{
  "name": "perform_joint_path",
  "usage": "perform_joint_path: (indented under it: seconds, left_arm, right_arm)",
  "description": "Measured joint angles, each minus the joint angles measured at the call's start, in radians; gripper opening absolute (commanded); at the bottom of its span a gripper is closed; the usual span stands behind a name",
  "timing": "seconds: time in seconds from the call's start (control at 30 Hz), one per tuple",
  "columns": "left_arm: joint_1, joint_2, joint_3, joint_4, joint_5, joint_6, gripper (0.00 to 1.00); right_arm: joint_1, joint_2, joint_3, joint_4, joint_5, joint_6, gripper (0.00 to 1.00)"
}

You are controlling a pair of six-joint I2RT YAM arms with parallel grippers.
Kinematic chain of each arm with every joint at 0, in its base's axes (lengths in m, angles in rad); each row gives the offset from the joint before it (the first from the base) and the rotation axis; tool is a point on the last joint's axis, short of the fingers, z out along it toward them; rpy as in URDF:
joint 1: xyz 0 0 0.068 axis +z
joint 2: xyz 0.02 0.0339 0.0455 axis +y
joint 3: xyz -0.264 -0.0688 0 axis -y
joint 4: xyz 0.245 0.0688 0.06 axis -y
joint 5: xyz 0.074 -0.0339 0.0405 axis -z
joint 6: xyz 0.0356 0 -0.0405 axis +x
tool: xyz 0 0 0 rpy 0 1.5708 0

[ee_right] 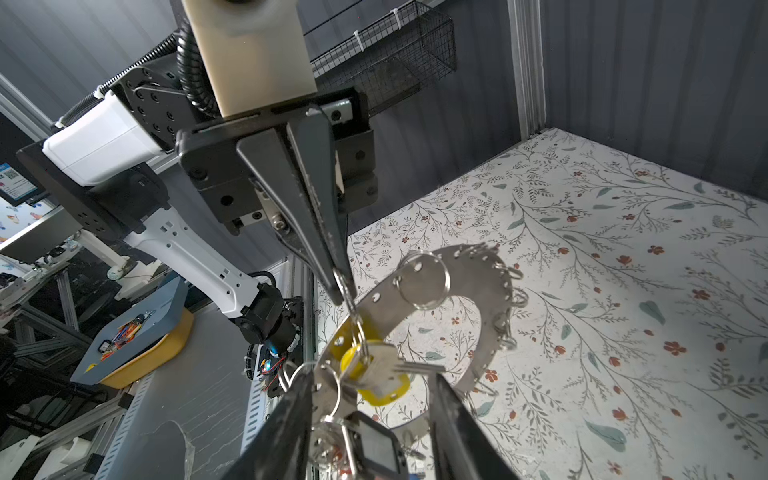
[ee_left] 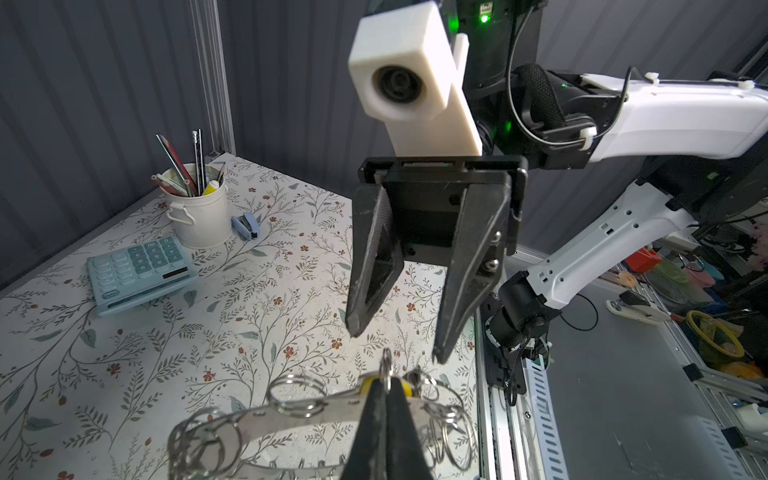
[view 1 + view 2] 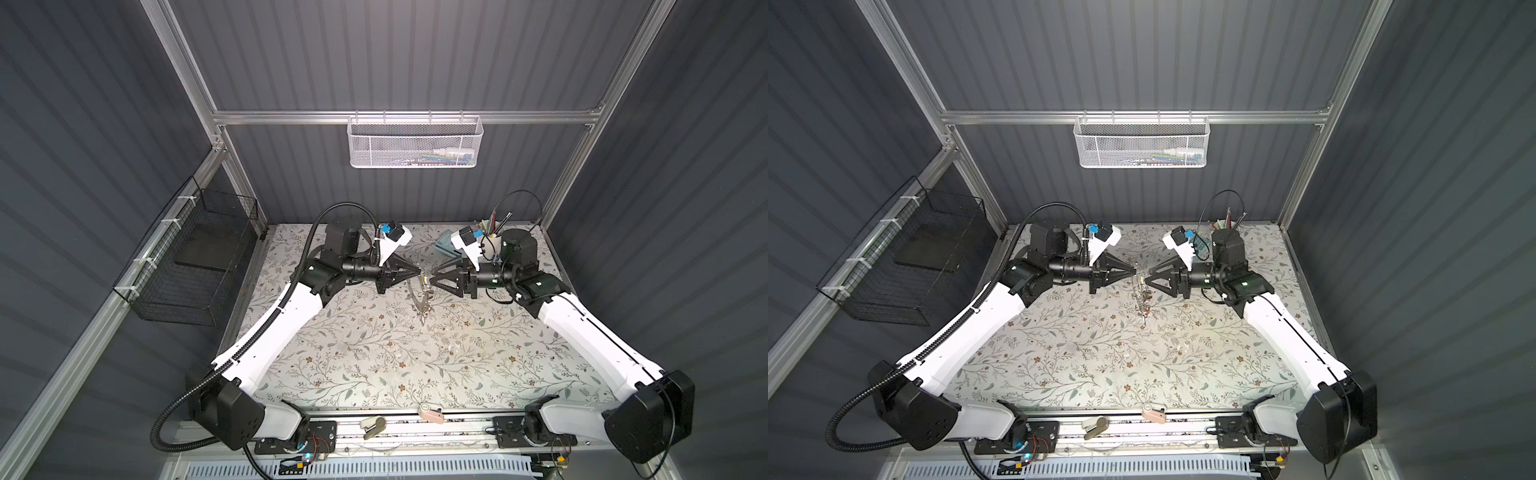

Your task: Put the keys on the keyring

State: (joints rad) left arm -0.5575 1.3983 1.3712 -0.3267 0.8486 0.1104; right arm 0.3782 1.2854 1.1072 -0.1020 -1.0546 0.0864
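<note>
Overhead, in both top views, two robot arms meet tip to tip above the far middle of the flowered desk [image 3: 374, 353], with the keyring [image 3: 420, 300] dangling off the surface between them. Only the right wrist view gives the detail. The left gripper [image 1: 341, 286], jaws fully closed, pinches a wire loop [image 1: 348, 294] at the keyring's rim. A key [image 1: 376, 372] with a yellow tag hangs just below it, between the right gripper's [image 1: 374, 419] spread fingers, and no contact with either finger can be seen. A dark tag [image 1: 376, 449] sits lower, blurred. The left wrist view shows the right gripper's jaws roughly half open, tips just short of the pinched loop and holding nothing. It also shows, near the desk's far right corner, a white cup [image 2: 199, 212] of pencils, a small blue stapler [image 2: 245, 226] and a pale blue calculator [image 2: 139, 272] whose key digits are too blurred to read. In the top views the right arm hides much of that corner.
</note>
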Motion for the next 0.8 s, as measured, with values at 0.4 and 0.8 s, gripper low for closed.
perform_joint_path:
  seconds: [0.4, 0.8]
  left_arm:
    - [0.000, -0.003, -0.032, 0.037, 0.010, -0.023, 0.00]
    - [0.001, -0.009, -0.043, 0.055, 0.003, -0.038, 0.00]
  right_arm:
    - [0.003, 0.043, 0.026, 0.029, -0.025, 0.041, 0.08]
    - [0.009, 0.049, 0.034, 0.034, -0.035, 0.057, 0.20]
